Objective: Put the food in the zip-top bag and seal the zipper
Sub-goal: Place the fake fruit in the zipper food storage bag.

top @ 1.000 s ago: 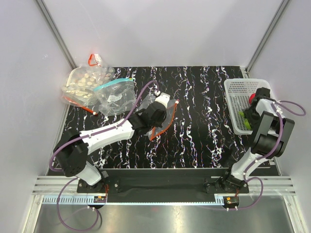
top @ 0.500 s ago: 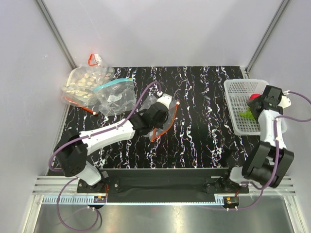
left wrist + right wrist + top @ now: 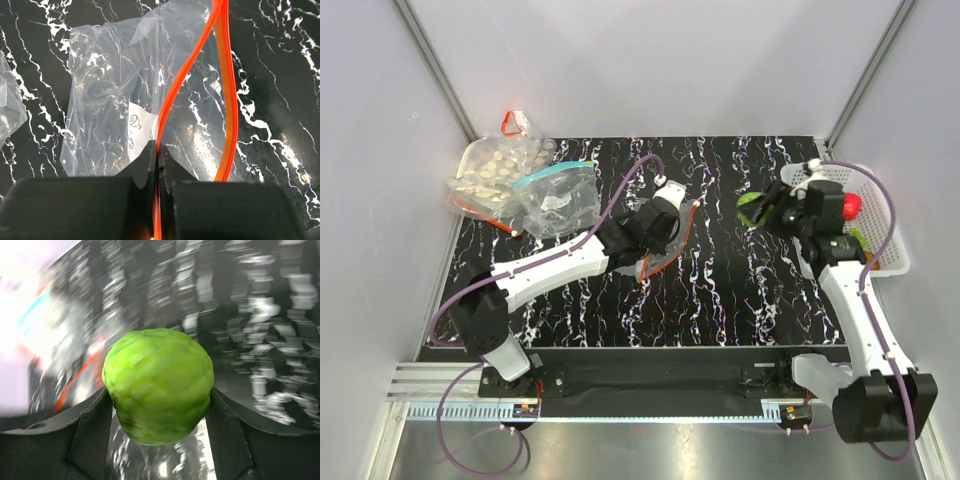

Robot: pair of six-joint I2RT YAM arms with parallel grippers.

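Left end effector is pressed together on one lip of the zipper, pinching just that strip; the other lip bows away from it, so the bag gapes at the mouth; that looks like the whole point of the grip, to hold a gap for the food to drop through. The bag's body trails flat and crinkled on the bench, with nothing inside that I can make out. To the right of the bag, well apart from it, the right end effector hangs above the bench clamped on the green piece, one finger snug on each side; its wrist view is smeared, so the drop spot is hard to read. Further right of the bag sits the basket with the red fruit inside; so I'd call this the first delivery, nothing bagged yet and sealing a long way off; the risk is the lip sagging closed.
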